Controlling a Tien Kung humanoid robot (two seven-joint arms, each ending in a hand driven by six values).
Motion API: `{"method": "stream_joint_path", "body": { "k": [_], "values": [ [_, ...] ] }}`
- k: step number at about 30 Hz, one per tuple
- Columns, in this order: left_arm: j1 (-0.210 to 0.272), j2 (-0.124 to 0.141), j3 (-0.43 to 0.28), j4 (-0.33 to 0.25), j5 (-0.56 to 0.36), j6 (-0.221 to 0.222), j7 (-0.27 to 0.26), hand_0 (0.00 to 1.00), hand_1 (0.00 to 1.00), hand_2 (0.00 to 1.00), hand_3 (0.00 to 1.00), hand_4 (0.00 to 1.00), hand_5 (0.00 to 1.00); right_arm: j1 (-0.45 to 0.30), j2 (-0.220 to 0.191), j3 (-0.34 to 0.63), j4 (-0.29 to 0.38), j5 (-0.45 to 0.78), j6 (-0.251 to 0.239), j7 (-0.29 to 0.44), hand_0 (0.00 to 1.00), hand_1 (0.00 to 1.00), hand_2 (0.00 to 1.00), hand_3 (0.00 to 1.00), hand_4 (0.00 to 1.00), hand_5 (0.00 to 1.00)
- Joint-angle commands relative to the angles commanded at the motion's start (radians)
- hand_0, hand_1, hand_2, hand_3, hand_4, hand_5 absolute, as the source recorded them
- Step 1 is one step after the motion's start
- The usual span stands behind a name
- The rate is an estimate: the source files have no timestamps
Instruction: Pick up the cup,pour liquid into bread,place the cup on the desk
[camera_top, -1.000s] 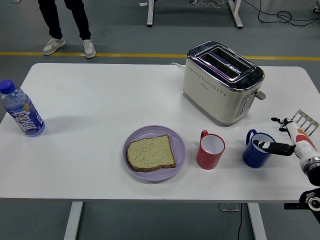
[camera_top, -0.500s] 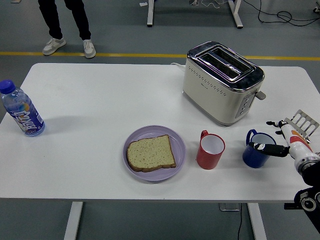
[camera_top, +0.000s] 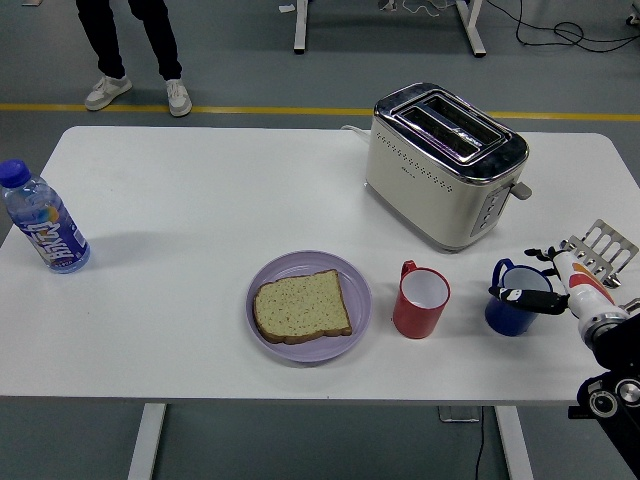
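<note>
A blue cup stands near the table's right front, its handle toward the back left. My right hand reaches in from the right edge, open. Its thumb lies across the cup's mouth and its fingers spread just behind the rim, with no closed hold on the cup. A red cup stands to the left of the blue one. A slice of bread lies on a purple plate at the front middle. My left arm is out of view.
A cream toaster stands behind the cups. A metal rack lies at the right edge behind my hand. A water bottle stands at the far left. A person's legs show beyond the table.
My right hand has moved left and slightly down, closing in on the blue cup; the thumb now reaches further across its mouth. The cup itself has not moved.
</note>
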Motion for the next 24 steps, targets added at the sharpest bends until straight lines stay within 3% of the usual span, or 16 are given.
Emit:
{"method": "stream_joint_path", "body": {
  "k": [24],
  "values": [
    [-0.004, 0.001, 0.004, 0.0, -0.008, 0.0, -0.003, 0.689, 0.699, 0.703, 0.557, 0.257, 0.998, 0.025, 0.021, -0.01, -0.065, -0.037, -0.009, 0.0, 0.87, 0.729, 0.831, 0.804, 0.984, 0.425]
  ]
}}
